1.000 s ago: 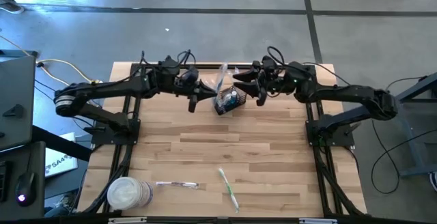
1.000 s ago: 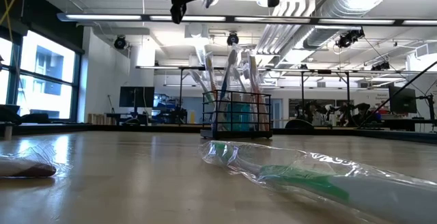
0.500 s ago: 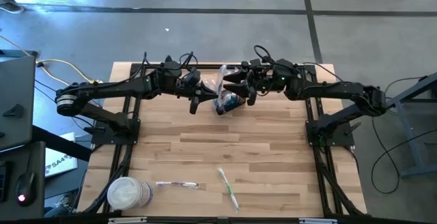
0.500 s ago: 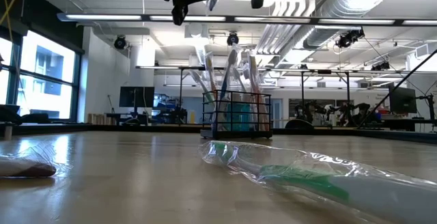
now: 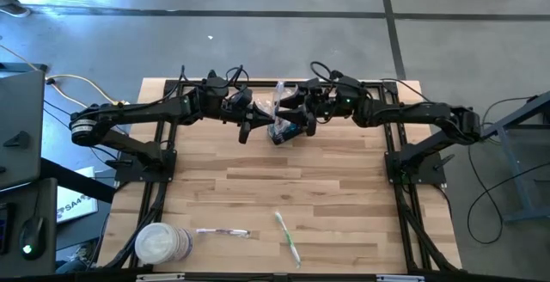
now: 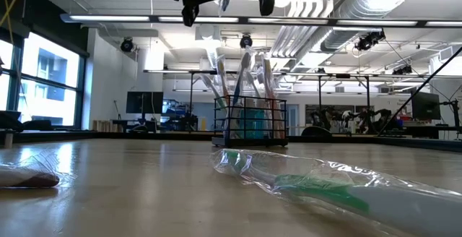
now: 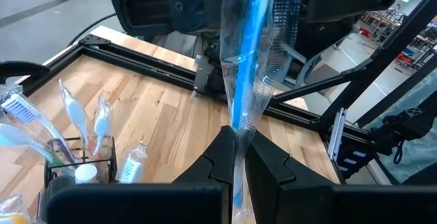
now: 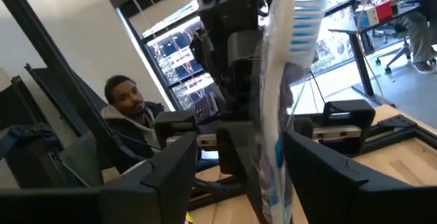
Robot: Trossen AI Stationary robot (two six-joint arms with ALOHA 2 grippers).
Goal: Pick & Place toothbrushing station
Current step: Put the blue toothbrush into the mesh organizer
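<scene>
Now the basket (image 5: 286, 131) sits just below both hands (image 5: 273, 110).

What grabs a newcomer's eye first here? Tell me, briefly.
Both dark arms meet over the small black wire-mesh basket of toothbrushes at the table's far edge. The left gripper is shut on a blue toothbrush in clear plastic wrap, and the open right gripper straddles it. A green wrapped toothbrush lies near the front.

Light wood-plank desk (image 5: 258, 187) w/ black frame rails. Black wire-mesh basket (image 5: 284, 130) stands top centre of frame, holding brushes. Bottom left: round white tub (image 5: 161, 244), wrapped toothbrush (image 5: 222, 231) just beside it. Bottom centre: green wrapped toothbrush (image 5: 287, 237), lying apart.
</scene>
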